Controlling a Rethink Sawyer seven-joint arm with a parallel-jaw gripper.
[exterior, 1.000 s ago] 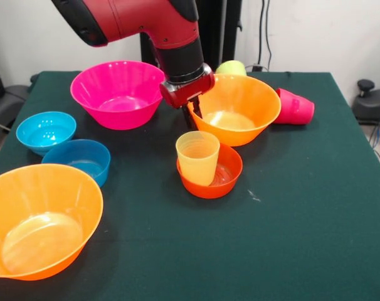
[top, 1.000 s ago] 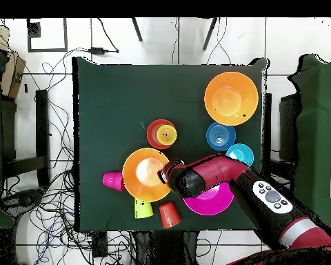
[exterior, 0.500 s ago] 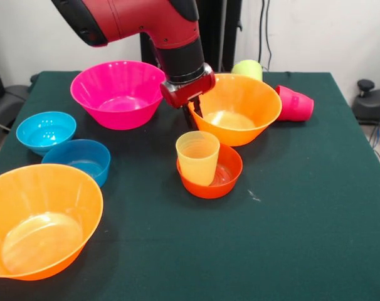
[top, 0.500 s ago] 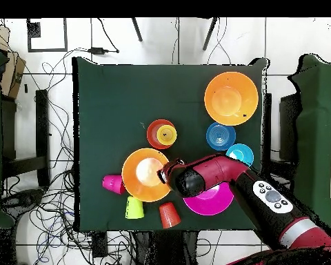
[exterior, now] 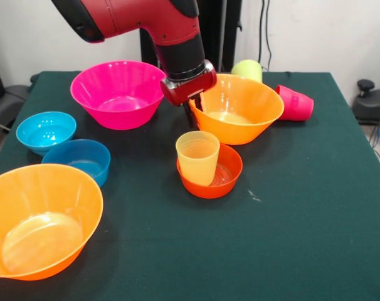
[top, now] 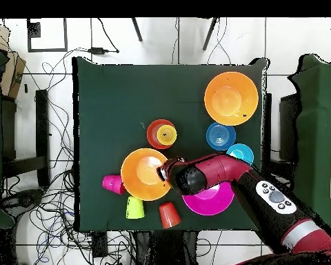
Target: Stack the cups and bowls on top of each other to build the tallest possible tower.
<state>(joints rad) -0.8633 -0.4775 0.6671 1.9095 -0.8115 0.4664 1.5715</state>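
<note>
gripper (exterior: 195, 106) jaws clamped on the left rim of a big orange bowl (exterior: 240, 110), bowl tilted, looks lifted off the green surface (exterior: 303, 207) I think, yellow cup (exterior: 197, 157) in small red-orange bowl (exterior: 222, 175) just in front, pink cup (exterior: 295, 105) on its side beside it

The red and black arm (exterior: 140, 19) reaches down from the upper left in the front view, its wrist bent so the gripper (exterior: 195, 108) points down at the table. The fingers (exterior: 190, 116) sit close together — clamped on a thin rim, dark tips below the red wrist collar.
</note>
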